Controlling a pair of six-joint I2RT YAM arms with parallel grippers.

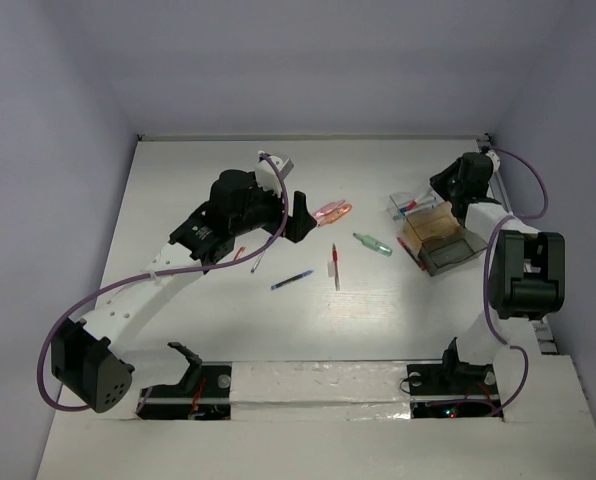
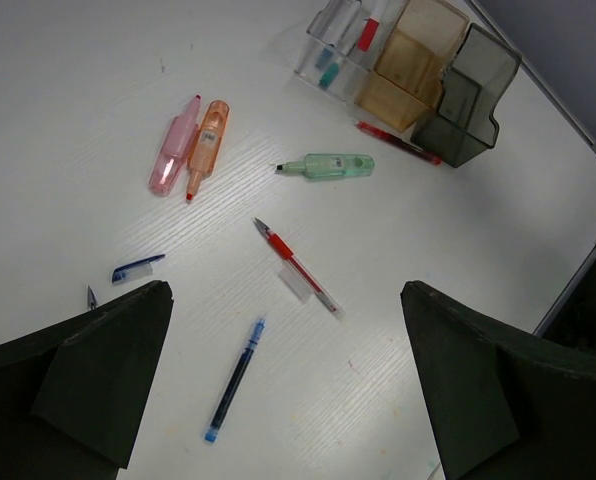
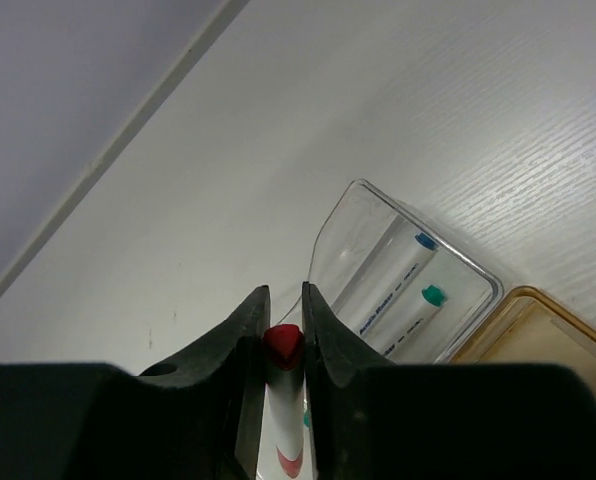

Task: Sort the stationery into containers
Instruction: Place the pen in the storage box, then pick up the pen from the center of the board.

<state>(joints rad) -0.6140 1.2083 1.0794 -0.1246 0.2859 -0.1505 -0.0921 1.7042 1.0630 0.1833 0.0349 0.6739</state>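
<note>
Loose stationery lies mid-table: a pink highlighter [image 2: 174,146] and an orange one [image 2: 207,138] side by side, a green marker [image 2: 330,166], a red pen [image 2: 298,268], a blue pen [image 2: 234,381] and a small blue cap [image 2: 138,267]. My left gripper [image 2: 286,335] hangs open above the blue pen and holds nothing. The containers [image 2: 408,70] stand at the far right, with another red pen [image 2: 398,143] lying beside them. My right gripper [image 3: 283,300] is shut on a white marker with a red cap [image 3: 283,345], over the clear container [image 3: 378,225], which holds two white markers.
In the top view the containers [image 1: 440,238] sit near the table's right edge, under the right arm [image 1: 468,180]. The left arm [image 1: 228,210] reaches over the table's left half. An orange-tan box [image 3: 538,330] adjoins the clear one.
</note>
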